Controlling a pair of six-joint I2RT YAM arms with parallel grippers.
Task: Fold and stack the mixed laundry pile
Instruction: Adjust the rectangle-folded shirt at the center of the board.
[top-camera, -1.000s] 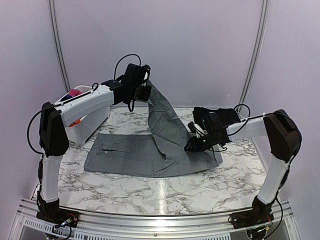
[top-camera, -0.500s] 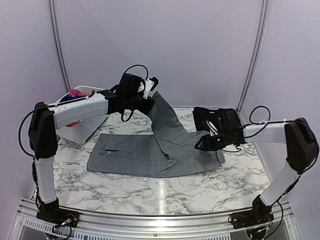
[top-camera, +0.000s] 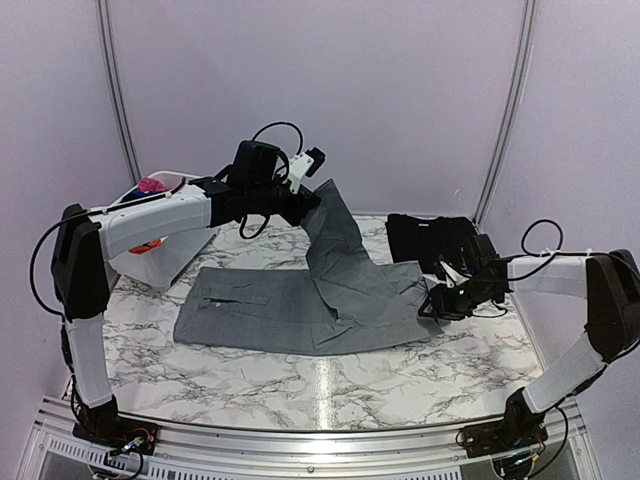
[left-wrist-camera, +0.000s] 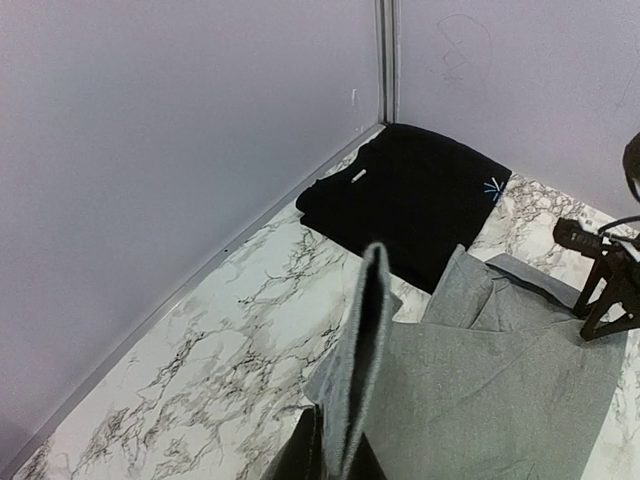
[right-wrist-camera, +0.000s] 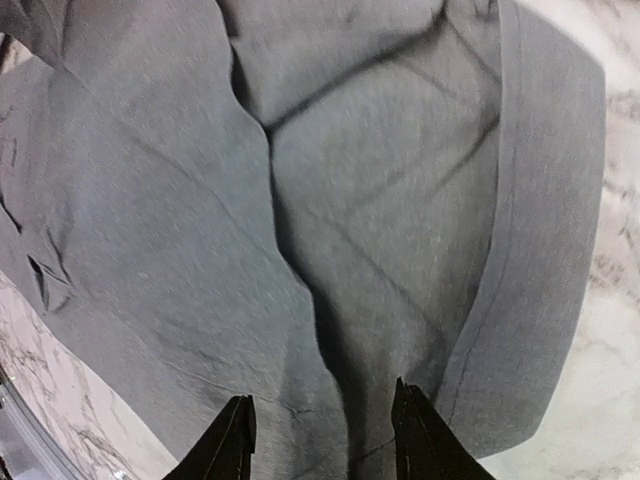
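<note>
**A:** Where's the grey garment (top-camera: 300, 305)?

**B:** It's spread over the middle of the marble table (top-camera: 330, 385). One end is lifted toward 12 o'clock, clamped in the left gripper (top-camera: 312, 195).

**A:** And the right gripper (top-camera: 437, 302)?

**B:** It's at the cloth's 3 o'clock edge, with its fingers spread apart and gripping nothing.

**A:** What's around it?

**B:** A folded black garment (top-camera: 430, 238) lies just beside it at 2 o'clock. A white basket (top-camera: 165, 250) holding pink pieces (top-camera: 150, 185) sits at 10 o'clock.

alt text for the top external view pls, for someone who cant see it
The left gripper holds one end of a grey garment raised above a marble table, the rest lying spread flat. The right gripper sits open at the garment's right edge; a folded black garment lies behind it and a white basket stands far left.
</note>
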